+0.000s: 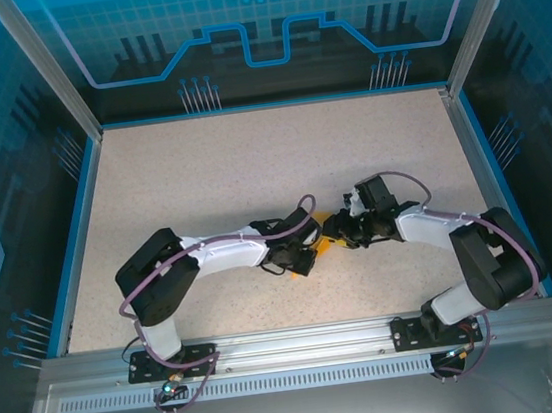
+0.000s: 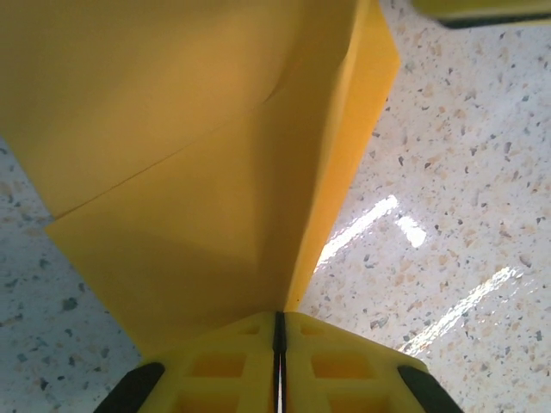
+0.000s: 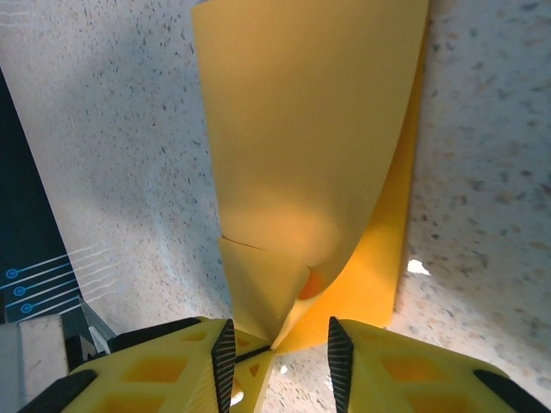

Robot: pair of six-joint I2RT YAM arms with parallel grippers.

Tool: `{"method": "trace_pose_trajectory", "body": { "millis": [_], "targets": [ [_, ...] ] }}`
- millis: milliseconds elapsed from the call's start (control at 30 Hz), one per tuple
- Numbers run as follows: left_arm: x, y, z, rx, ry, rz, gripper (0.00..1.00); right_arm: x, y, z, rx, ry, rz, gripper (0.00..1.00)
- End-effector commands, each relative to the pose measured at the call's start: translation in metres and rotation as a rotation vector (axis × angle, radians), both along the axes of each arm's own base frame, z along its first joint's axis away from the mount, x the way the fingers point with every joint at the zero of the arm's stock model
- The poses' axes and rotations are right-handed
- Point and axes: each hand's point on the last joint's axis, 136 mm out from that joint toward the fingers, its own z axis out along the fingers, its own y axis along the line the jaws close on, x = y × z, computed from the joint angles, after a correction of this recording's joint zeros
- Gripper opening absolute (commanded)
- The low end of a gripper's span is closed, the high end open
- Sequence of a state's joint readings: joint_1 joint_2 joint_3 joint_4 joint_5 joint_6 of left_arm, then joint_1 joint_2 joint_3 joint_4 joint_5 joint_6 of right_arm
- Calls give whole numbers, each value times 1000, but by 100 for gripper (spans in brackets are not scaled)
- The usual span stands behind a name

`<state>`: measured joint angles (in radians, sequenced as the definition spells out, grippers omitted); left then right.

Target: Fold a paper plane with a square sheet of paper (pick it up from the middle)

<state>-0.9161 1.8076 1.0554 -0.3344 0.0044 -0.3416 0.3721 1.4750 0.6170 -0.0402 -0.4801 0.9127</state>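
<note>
Jaws of the left gripper (image 2: 278, 344) are pressed flat together on the near edge of the square sheet of paper (image 2: 181, 172). The sheet spreads away from them as a bent orange surface (one diagonal crease crosses it) over the speckled table (image 2: 448, 189). The right gripper (image 3: 277, 348) has its jaws parted around a curled, folded corner of the same sheet; whether its pads actually touch the paper is hard to tell. From above, both grippers meet near the table's middle, with the paper between them.
</note>
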Motion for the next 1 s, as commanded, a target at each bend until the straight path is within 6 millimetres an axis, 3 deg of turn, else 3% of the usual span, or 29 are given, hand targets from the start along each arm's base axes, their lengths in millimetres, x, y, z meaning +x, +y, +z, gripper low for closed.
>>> {"method": "trace_pose_trajectory", "body": {
  "millis": [0, 733, 967],
  "targets": [
    [0, -3, 13, -83, 12, 22, 10, 7, 12, 8, 20, -18, 17, 37],
    [2, 1, 15, -168, 55, 49, 10, 7, 27, 0, -31, 10, 60, 39],
    [1, -1, 14, -170, 62, 41, 11, 4, 29, -8, -64, 29, 67, 32]
  ]
}}
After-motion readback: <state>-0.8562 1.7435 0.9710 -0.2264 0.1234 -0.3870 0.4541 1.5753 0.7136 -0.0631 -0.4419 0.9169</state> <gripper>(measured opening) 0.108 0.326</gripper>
